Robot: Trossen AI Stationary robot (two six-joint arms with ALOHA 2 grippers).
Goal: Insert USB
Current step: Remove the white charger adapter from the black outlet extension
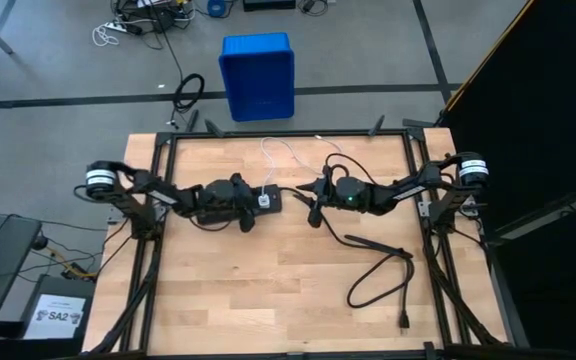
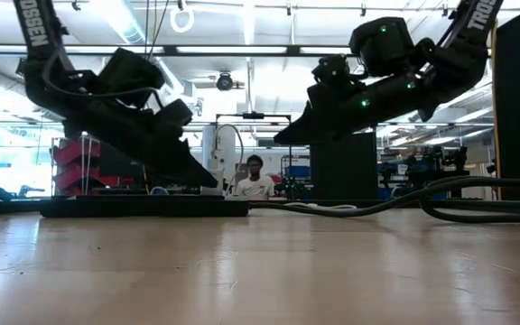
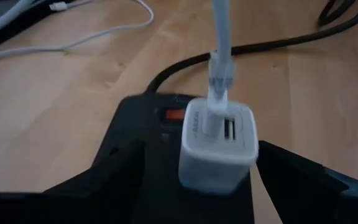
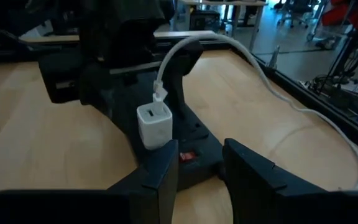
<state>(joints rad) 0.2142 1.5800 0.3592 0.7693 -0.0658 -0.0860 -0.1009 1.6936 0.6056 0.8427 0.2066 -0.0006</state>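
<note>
Wooden table [image 1: 228,290] in a workshop, USB [image 3: 219,74] plugged in, left fingers [image 3: 303,186] wide, right fingers [image 4: 253,174] apart.

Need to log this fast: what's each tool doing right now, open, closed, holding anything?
Left tool: open, straddling the white charger, holding nothing.
Right tool: open, empty, near the power strip.

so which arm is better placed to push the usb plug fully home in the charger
Probably the left. Its open gripper sits right at the white charger, where the USB plug already stands in a port. The right gripper hangs off to the side, empty.
</note>
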